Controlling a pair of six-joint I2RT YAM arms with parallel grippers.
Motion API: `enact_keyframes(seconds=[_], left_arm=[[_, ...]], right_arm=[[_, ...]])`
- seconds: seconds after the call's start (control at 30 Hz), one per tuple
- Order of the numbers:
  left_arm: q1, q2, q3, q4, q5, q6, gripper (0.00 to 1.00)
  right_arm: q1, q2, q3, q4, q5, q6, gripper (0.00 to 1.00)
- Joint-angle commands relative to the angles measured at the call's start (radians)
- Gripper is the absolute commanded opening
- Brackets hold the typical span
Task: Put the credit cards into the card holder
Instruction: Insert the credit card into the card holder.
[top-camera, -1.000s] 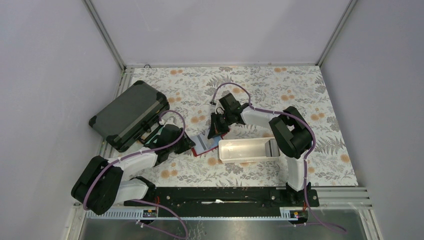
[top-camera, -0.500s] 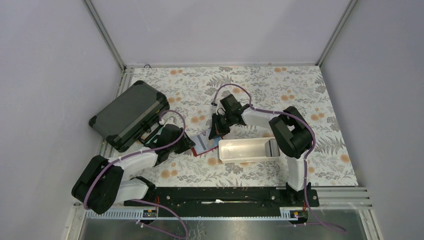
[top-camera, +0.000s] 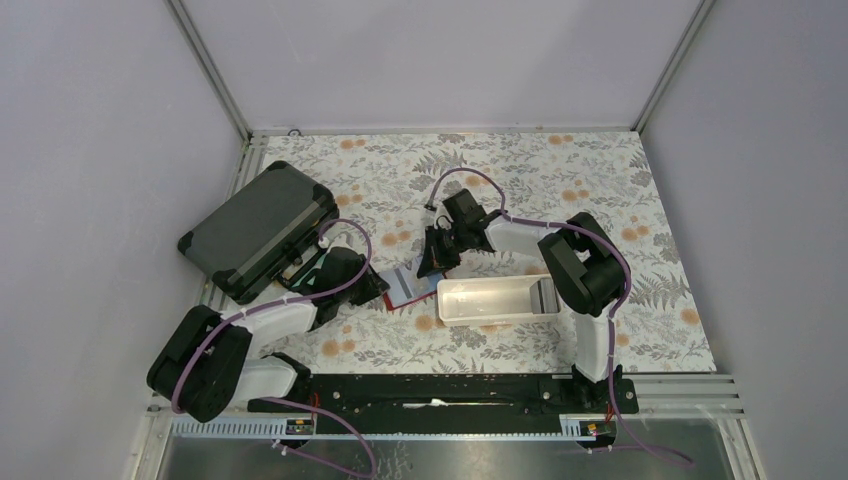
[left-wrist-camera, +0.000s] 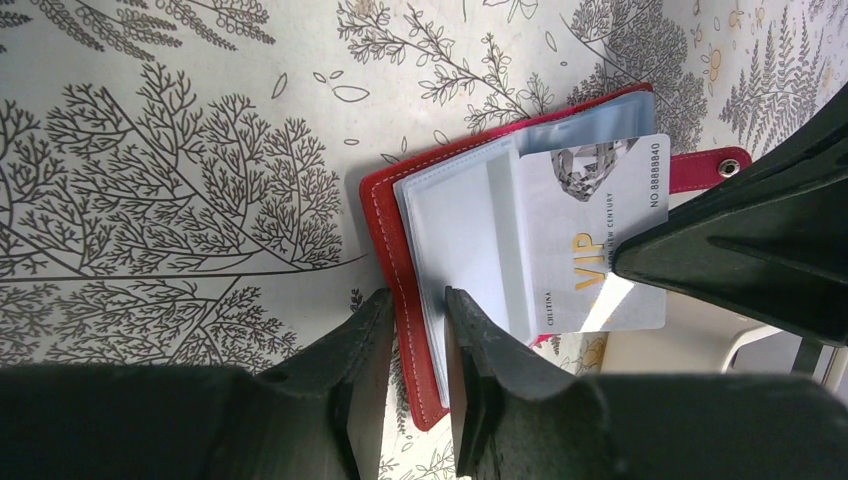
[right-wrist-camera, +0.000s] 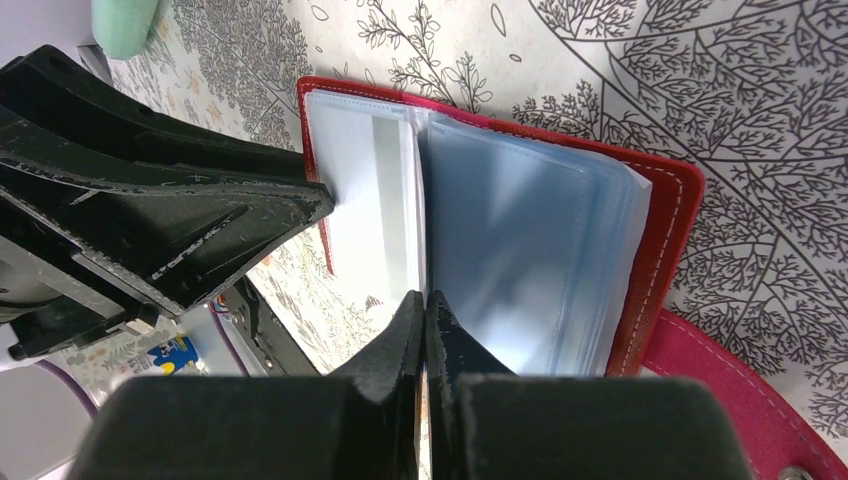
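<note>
Your left gripper (left-wrist-camera: 410, 335), jaws narrowly parted, sat over the outer edge of the open card holder (left-wrist-camera: 383, 235), which lay flat between both arms. The credit card (left-wrist-camera: 590, 235) lay across its sleeves, long axis along the fold, pinched in your fully closed right gripper (right-wrist-camera: 424, 305).

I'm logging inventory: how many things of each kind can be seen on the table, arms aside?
credit card: 1
red card holder: 1
white tray: 1
grey hard case: 1
mint-green object: 1
Total: 5
</note>
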Motion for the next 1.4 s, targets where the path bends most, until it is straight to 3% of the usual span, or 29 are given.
enact_keyframes(seconds=[0.0, 1.37], left_arm=[[-0.001, 0.061, -0.018, -0.066, -0.031, 0.032, 0.27], [-0.001, 0.089, -0.011, -0.087, -0.052, 0.057, 0.24]], right_arm=[[0.011, -0.003, -0.017, 0.038, -0.009, 0.034, 0.0], [-0.005, -0.026, -0.059, 0.121, -0.018, 0.092, 0.0]])
